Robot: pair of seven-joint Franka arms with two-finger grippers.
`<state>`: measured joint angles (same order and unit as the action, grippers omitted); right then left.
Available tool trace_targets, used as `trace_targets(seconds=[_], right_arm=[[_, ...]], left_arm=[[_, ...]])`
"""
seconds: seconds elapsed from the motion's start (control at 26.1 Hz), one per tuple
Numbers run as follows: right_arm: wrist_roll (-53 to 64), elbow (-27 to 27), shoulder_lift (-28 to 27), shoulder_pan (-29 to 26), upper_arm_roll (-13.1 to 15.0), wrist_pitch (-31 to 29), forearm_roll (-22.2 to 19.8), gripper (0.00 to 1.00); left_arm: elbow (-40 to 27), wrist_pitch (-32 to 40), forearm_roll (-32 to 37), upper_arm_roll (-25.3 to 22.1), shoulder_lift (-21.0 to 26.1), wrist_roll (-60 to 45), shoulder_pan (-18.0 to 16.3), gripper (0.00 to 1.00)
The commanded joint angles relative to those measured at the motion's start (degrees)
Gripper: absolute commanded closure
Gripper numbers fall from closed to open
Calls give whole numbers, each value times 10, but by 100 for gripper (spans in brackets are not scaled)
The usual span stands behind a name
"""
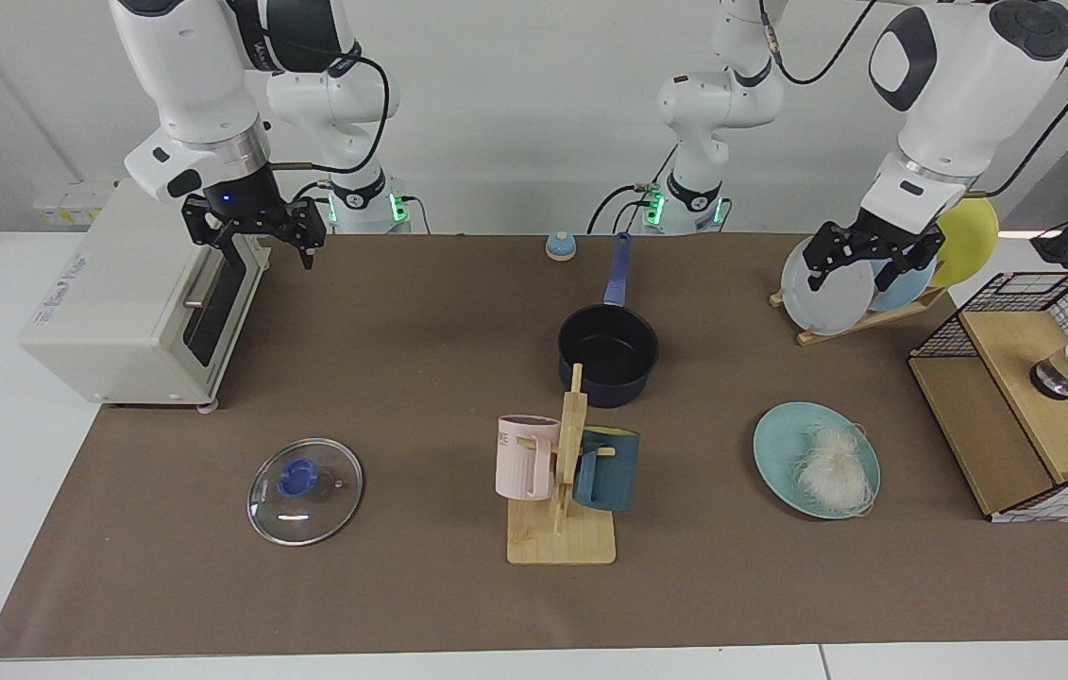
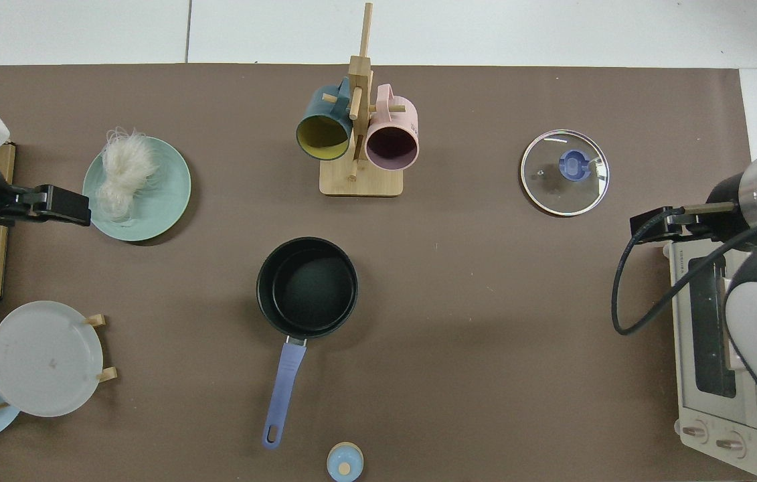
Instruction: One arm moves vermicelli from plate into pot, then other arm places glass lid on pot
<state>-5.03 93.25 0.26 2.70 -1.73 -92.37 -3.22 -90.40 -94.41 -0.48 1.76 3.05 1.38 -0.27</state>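
2 white robot arms with glossy rounded shells, black joint caps and silver wrist rings — black cables looping alongside, green lights at the bases — each ending in black fingers.

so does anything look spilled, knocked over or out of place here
Only slightly: the white vermicelli bundle sits off-centre on the flat teal-green plate, with strands over the rim. The dark navy saucepan and round glass lid sit flat, undisturbed.

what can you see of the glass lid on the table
The round clear glass lid has a metal rim and a blue knob at its centre, with a small vent hole showing in the top view. It lies flat, knob up, on the brown table covering, apart from the dark navy saucepan, whose black inside looks empty. Nothing touches the lid; neither gripper is near it.
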Motion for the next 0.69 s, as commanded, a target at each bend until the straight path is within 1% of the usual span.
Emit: trace_targets(seconds=[0.0, 0.23, 0.38, 0.46, 0.58, 0.65], right_arm=[[23, 8, 7, -2, 1, -3, 11, 0], [23, 9, 7, -3, 1, -3, 12, 0], [23, 9, 7, -3, 1, -3, 12, 0], [23, 9, 7, -3, 1, -3, 12, 0], [28, 9, 7, -3, 1, -4, 12, 0], [35, 8, 5, -4, 1, -7, 12, 0]], left_arm=[[-6, 9, 7, -6, -8, 4, 6, 0], [-5, 8, 8, -6, -7, 4, 7, 0], [-3, -7, 5, -9, 3, 5, 5, 0], [-1, -17, 7, -11, 11, 7, 4, 0], [13, -29, 8, -12, 34, 54, 3, 0], [22, -45, 7, -14, 46, 67, 1, 0]])
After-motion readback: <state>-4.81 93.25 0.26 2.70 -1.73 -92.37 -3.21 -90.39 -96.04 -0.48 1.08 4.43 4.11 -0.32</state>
